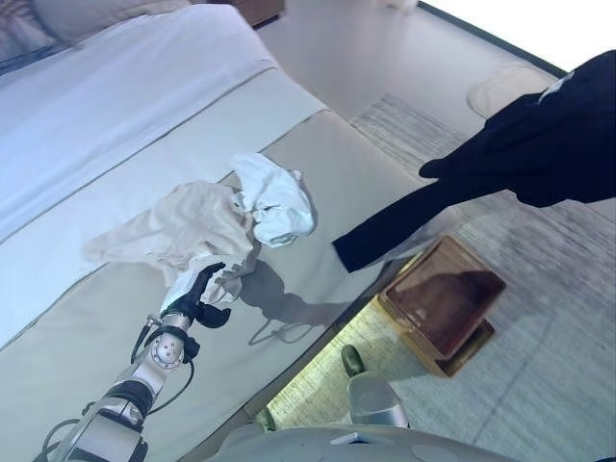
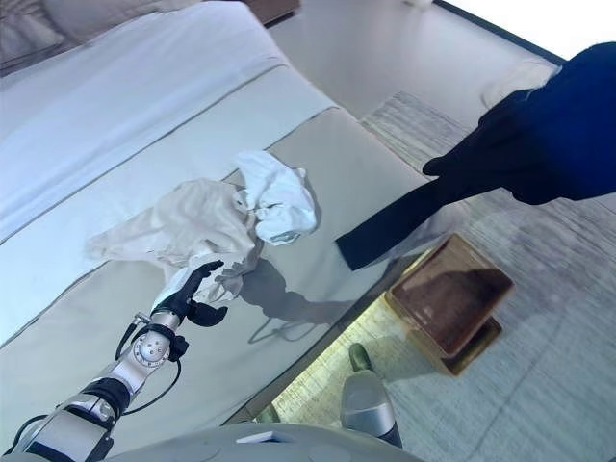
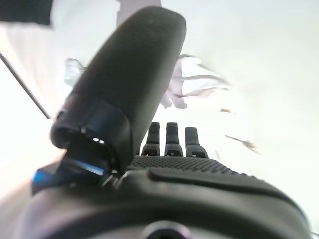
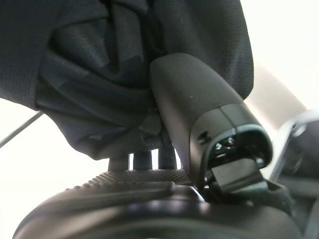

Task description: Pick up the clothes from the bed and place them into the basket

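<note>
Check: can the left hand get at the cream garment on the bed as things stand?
Probably yes: the left hand is at the edge of the cream garment, fingers straight, nothing between them.

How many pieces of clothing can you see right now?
3: a cream garment and a white garment on the bed by the left hand; a dark garment in the right hand. Others may be hidden.

The bed [image 1: 106, 125] bears a cream garment [image 1: 183, 226] and a white one [image 1: 277, 202] (touching, both crumpled).
</note>
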Motion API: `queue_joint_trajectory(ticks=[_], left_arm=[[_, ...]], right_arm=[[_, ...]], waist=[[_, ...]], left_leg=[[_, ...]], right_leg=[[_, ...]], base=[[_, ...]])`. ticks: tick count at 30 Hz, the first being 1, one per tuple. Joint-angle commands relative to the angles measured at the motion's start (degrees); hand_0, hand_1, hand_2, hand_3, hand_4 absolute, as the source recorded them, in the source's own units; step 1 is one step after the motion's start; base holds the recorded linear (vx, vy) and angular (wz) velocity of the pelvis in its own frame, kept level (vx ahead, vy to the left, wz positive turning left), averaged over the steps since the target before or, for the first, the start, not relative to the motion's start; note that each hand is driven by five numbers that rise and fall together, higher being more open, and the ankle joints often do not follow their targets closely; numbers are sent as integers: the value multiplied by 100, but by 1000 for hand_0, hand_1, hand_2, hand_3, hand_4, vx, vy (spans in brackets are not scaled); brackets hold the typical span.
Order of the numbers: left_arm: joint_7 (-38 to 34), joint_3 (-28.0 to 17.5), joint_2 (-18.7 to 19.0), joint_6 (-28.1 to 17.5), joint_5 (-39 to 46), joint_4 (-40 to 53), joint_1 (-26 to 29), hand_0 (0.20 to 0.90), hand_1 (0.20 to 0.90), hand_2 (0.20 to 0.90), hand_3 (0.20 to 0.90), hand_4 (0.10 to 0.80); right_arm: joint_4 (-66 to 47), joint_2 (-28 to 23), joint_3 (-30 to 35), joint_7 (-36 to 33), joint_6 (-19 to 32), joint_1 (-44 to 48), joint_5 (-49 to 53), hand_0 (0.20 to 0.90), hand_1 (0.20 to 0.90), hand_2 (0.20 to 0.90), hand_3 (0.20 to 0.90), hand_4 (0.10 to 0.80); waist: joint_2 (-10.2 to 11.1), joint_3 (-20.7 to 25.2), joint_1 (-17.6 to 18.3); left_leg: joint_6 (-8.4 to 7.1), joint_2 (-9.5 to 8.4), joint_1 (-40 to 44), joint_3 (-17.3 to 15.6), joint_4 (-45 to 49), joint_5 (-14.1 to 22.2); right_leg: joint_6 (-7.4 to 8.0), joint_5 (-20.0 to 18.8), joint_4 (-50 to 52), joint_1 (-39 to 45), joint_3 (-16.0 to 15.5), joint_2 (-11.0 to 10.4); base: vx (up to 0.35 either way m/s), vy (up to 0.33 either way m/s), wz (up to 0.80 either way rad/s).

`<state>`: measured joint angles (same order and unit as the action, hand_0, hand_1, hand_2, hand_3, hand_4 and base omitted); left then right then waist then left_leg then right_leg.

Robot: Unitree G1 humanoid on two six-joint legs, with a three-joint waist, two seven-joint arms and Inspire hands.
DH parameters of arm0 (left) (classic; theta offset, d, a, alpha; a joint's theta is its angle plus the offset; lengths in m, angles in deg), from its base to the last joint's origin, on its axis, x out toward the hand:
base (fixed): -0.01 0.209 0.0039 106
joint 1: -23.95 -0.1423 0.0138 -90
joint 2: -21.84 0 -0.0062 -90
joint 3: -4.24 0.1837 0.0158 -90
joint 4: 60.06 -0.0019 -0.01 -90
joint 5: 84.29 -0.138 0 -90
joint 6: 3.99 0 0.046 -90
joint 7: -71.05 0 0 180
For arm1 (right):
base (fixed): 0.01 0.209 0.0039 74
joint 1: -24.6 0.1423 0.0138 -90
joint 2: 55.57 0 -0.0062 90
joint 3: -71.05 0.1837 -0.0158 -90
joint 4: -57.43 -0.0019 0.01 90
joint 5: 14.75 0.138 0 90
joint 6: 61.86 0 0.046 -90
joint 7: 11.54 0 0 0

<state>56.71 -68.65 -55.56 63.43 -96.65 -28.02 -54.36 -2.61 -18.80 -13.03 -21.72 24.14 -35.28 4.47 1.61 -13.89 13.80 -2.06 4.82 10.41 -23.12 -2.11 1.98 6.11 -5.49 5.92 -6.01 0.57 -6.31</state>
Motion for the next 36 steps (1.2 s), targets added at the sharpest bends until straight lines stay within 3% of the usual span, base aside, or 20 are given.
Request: queue_joint_trajectory(ticks=[1,4,9,19,26,36], left_arm=[[-261,-306,613,-132,541,171,-198,900,900,900,900,800],[-220,-348,585,-134,669,-23,-233,900,900,900,900,800],[-397,-181,360,-94,476,-167,-281,900,900,900,900,800],[-345,-224,225,-26,379,11,-382,900,900,900,900,800],[-324,-225,191,-101,387,20,-432,900,900,900,900,800],[-310,-301,63,-159,360,-5,-517,900,900,900,900,800]], right_arm=[[-475,-424,870,-1354,559,298,75,300,300,300,200,100],[-122,-561,1084,-1753,801,286,307,300,300,300,200,100],[289,-905,986,-1947,733,648,260,300,300,300,200,100],[587,-881,451,-436,646,725,-17,300,300,300,200,100],[1023,-755,-5,-96,532,980,-31,300,300,300,200,100],[1120,-206,87,296,314,370,-460,300,300,300,200,100]], waist=[[87,808,-418],[162,919,-506],[156,1039,-579],[124,1122,-577],[130,1114,-614],[-1,947,-558]], left_leg=[[263,-9,-524,512,1207,846],[122,8,-522,597,1159,766],[-13,14,-433,710,833,621],[-106,47,-316,694,528,444],[-203,164,-302,643,486,352],[-290,214,-346,634,456,265]], right_leg=[[79,805,814,25,-444,-84],[-9,759,299,332,-524,-54],[-47,810,61,519,-586,38],[-70,753,-188,611,-581,129],[-112,735,-292,660,-640,187],[-156,716,-320,608,-755,164]], base=[[-36,-124,-57],[10,-105,-15],[36,-51,3],[16,-58,-1],[20,-90,3],[-24,-42,6]])
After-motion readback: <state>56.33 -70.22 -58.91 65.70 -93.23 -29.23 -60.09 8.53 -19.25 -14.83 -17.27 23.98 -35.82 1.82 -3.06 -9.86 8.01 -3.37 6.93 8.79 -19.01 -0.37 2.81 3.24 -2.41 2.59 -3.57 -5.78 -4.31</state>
